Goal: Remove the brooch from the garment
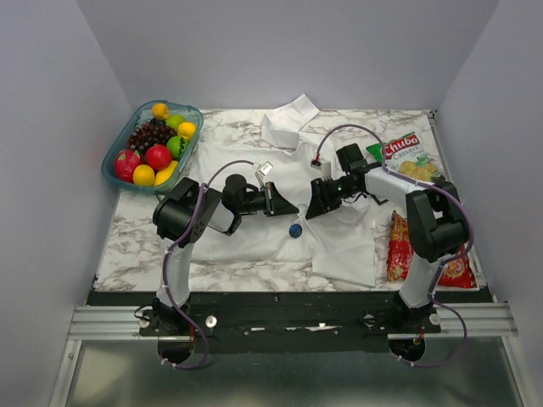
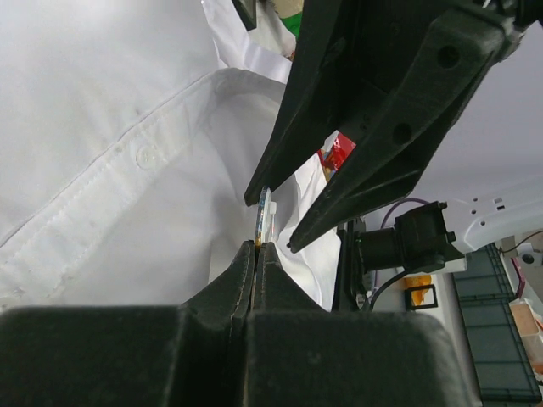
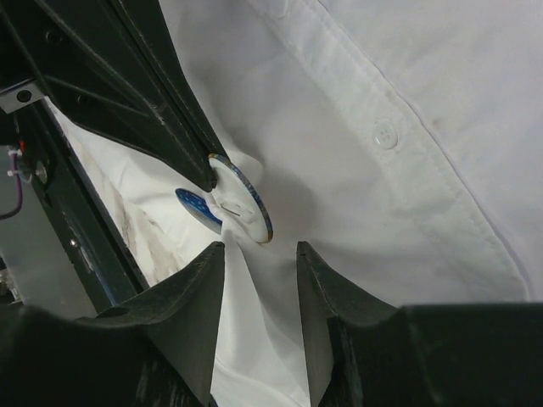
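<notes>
Closest in, left gripper [image 2: 257, 251] is pinched tight on the rim of the brooch [image 2: 265, 212], a thin rigid disc, blue-edged and pale-backed, standing proud of the garment [image 2: 127, 127]. Judged light, small and slick, so the rim is the right hold, though slip is likely. Right gripper [image 3: 260, 254] stands partly open astride tented cloth just below. Beyond lie thin wrinkled white fabric, a stitched placket and a button [image 3: 386, 134].

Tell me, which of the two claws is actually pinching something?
The left gripper: its fingers are shut on the edge of the brooch, while the right gripper stands open beside it.
</notes>
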Robot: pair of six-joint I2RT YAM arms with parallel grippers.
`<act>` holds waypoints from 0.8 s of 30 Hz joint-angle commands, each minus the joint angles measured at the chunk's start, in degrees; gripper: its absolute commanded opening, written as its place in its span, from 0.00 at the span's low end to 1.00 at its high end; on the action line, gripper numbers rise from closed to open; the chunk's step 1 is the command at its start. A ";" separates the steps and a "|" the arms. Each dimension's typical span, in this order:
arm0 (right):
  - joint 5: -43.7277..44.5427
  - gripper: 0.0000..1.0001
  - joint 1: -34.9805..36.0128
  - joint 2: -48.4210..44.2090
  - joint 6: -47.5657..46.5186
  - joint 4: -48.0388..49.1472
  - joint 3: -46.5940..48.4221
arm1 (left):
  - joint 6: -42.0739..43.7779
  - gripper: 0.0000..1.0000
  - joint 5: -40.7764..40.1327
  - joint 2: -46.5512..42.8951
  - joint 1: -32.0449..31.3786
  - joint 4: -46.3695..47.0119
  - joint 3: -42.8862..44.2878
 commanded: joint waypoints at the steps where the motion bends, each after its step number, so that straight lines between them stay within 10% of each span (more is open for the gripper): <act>1: -1.57 0.46 0.12 1.30 2.36 2.57 -0.91 | -0.78 0.00 -0.77 1.44 -0.50 3.86 -0.23; 24: -0.86 0.37 0.12 3.58 4.29 4.59 2.17 | 0.19 0.00 1.34 2.67 -1.29 2.89 1.09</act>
